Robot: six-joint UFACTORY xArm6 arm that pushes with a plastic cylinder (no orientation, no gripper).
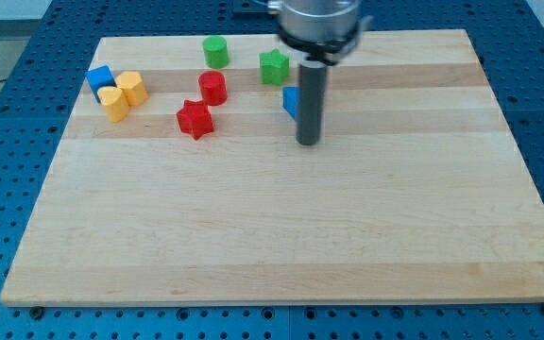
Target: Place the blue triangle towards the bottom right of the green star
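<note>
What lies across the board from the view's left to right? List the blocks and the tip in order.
Blue cube → yellow block → yellow block → red star → green star → blue triangle → my tip. The red and green cylinders overlap, so they are omitted.

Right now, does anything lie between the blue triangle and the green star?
No. In the camera view, only bare board separates the blue triangle from the green star; my tip stands right of the triangle.

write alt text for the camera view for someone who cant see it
My tip rests on a wooden board, just right of and below a partly hidden blue triangle, which sits below the green star. Farther left lie a green cylinder, a red cylinder, a red star, two yellow blocks and a blue cube.
</note>
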